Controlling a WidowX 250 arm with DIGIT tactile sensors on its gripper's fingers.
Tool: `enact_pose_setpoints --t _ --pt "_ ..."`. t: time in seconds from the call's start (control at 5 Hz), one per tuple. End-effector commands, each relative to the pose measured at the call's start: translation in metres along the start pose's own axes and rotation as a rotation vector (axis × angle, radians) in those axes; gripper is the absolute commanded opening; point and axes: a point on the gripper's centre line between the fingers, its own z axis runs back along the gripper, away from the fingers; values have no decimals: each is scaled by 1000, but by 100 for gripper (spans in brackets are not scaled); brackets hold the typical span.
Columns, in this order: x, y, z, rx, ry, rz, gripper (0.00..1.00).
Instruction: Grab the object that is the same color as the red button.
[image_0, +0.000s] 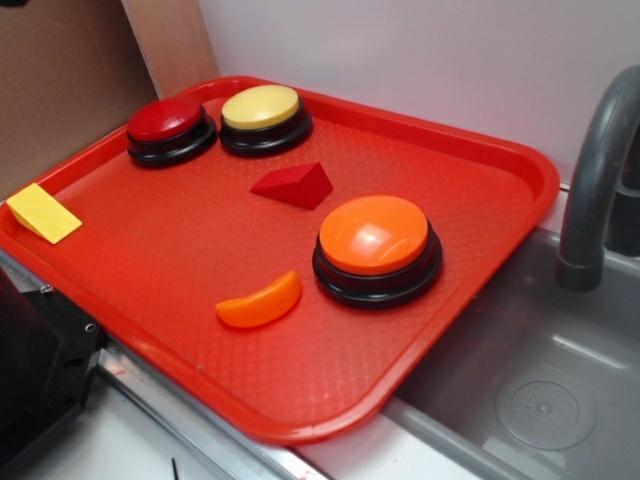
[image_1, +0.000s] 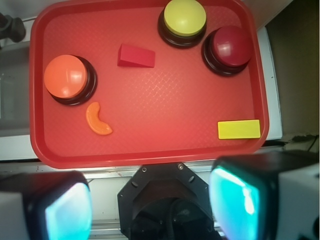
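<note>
I see the red tray (image_0: 480, 150) filling most of the exterior view, its near edge reaching the rim of a grey sink (image_0: 540, 400) with a grey faucet (image_0: 595, 170) rising at the right. On the tray the biggest piece is the orange button (image_0: 375, 235), sitting on its black base toward the sink side. At the far end the yellow button (image_0: 262, 108) and the red button (image_0: 165, 120) stand just beside each other, the red one nearer the tray's corner. Next in size, the yellow wedge (image_0: 42, 212) lies on the tray's left rim, well apart from everything else. The orange crescent (image_0: 260, 303) lies just beside the orange button, on its near side, apart from it. The dark-red wedge block (image_0: 293, 185) rests flat on the tray floor between the yellow button and the orange button, touching neither, with nothing on or around it. From the wrist view I look down over the whole tray; the end effector (image_1: 152, 202) hangs at the bottom of that picture, beyond the tray's edge, its two fingers (image_1: 240, 195) spread wide apart and nothing between them, well away from the wedge block (image_1: 136, 56).
</note>
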Motion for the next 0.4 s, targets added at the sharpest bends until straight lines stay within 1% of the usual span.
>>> enact_pose_setpoints --t 0.0,0.2 --pt "0 0 0 0 0 0 100" --pt "48 -10 -26 -42 -79 -97 100"
